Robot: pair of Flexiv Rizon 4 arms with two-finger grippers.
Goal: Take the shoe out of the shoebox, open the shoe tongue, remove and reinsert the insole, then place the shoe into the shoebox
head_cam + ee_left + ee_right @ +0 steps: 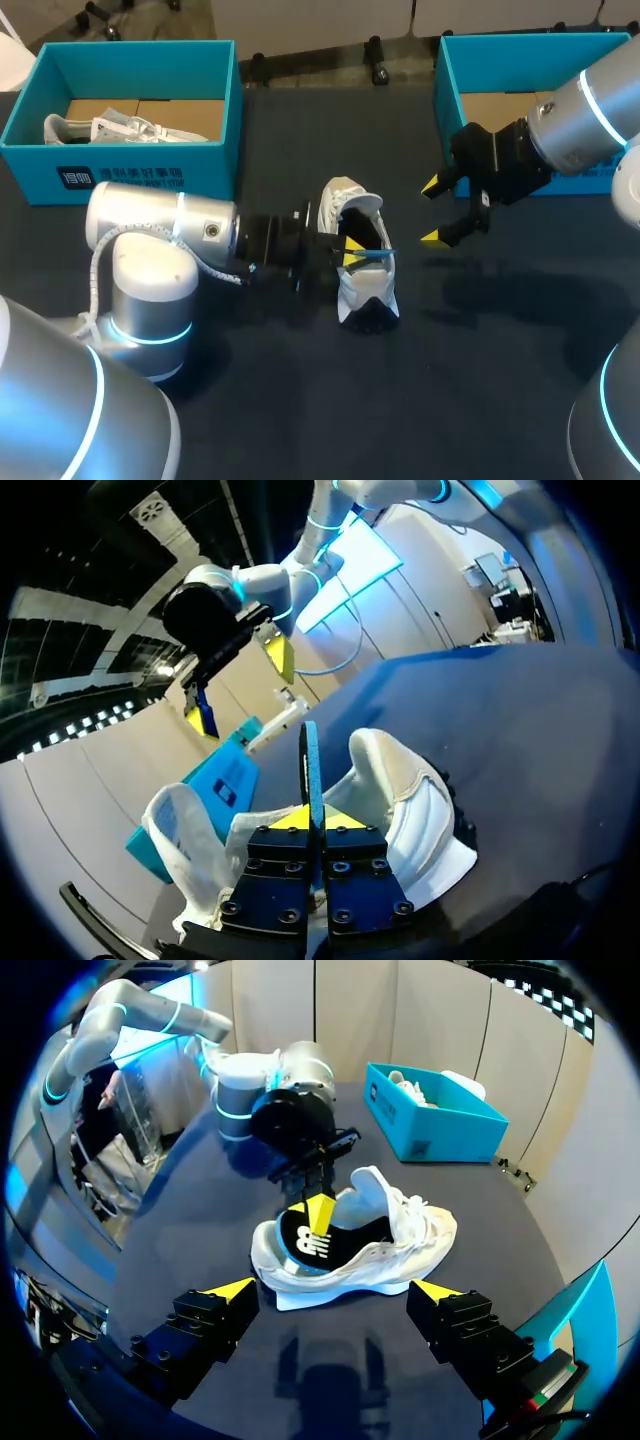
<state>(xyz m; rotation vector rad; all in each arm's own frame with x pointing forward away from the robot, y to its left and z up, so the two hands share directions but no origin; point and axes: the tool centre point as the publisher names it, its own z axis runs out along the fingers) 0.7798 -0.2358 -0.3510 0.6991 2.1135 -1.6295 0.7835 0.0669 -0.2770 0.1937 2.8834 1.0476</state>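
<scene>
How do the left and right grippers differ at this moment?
The left gripper is shut on the black, blue-edged insole in the white sneaker; the right gripper is open and holds nothing. The left sits at the sneaker; the right hovers beside it, apart. Both have yellow tips.

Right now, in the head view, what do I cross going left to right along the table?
Left shoebox → shoe on the table → right hand → right shoebox. The left hand, pinching the insole, overlaps the shoe, so I skip it.
</scene>
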